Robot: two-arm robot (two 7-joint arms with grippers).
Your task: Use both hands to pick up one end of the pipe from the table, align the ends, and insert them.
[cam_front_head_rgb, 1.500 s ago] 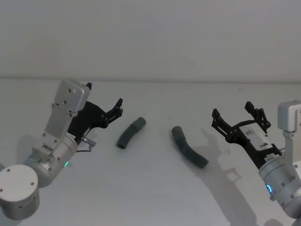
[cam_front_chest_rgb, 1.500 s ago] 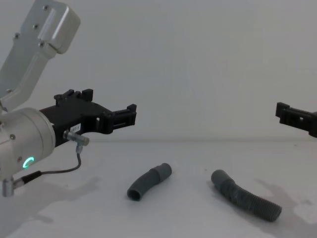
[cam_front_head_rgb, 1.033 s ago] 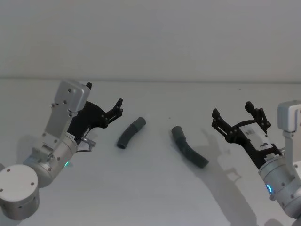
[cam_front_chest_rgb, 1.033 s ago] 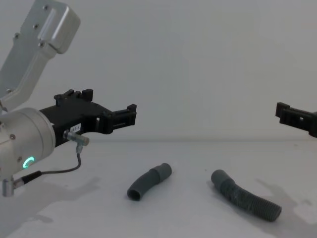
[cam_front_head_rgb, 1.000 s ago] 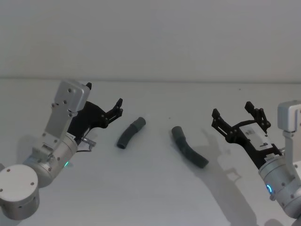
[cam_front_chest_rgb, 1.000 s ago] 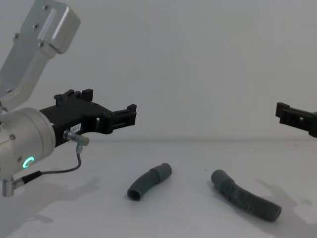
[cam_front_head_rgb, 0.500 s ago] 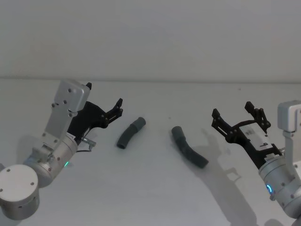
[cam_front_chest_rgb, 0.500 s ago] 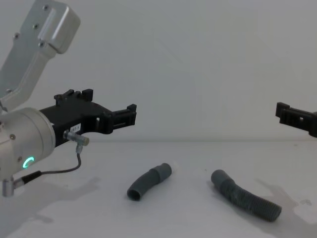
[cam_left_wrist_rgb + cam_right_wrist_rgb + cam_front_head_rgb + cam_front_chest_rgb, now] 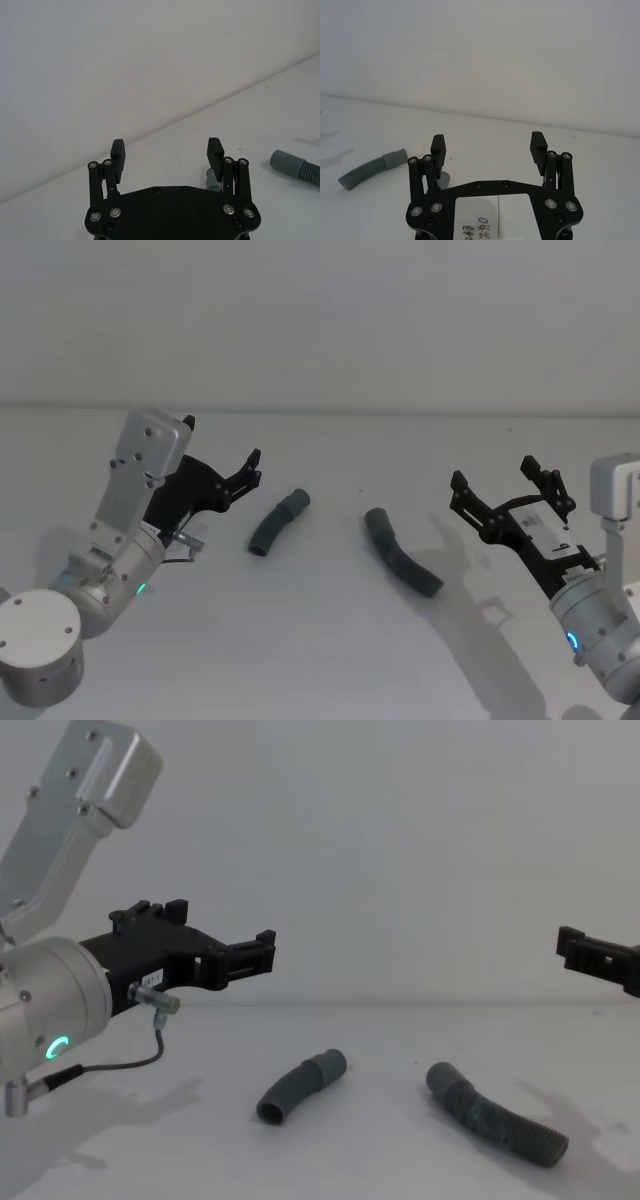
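Two dark grey hose pieces lie on the white counter [image 9: 320, 650], near each other but apart, neither one gripped.

The short hose piece [image 9: 277, 523] is on the left: gently curved, with a smooth cuff [image 9: 296, 502] at its far end, slightly wider than the body. The longer hose piece [image 9: 402, 563] is on the right: ribbed and bent, with a smooth cuff [image 9: 377, 521] on the end nearer the short piece. The two cuffs point roughly toward each other across a gap of bare counter.

Left claw [image 9: 167, 150] is spread and holds nothing, raised off the counter to the left of the short piece. Right claw [image 9: 488, 142] is also spread and holds nothing, raised to the right of the longer piece.

The head view gives the layout from above, with both arms flanking the hoses. The chest view shows both pieces flat on the counter, the short piece's open near mouth [image 9: 272, 1111], and a green ring [image 9: 58, 1047] on the left arm. The left wrist view catches the longer piece's cuff past its finger. The right wrist view shows the short piece's ribs clearly.
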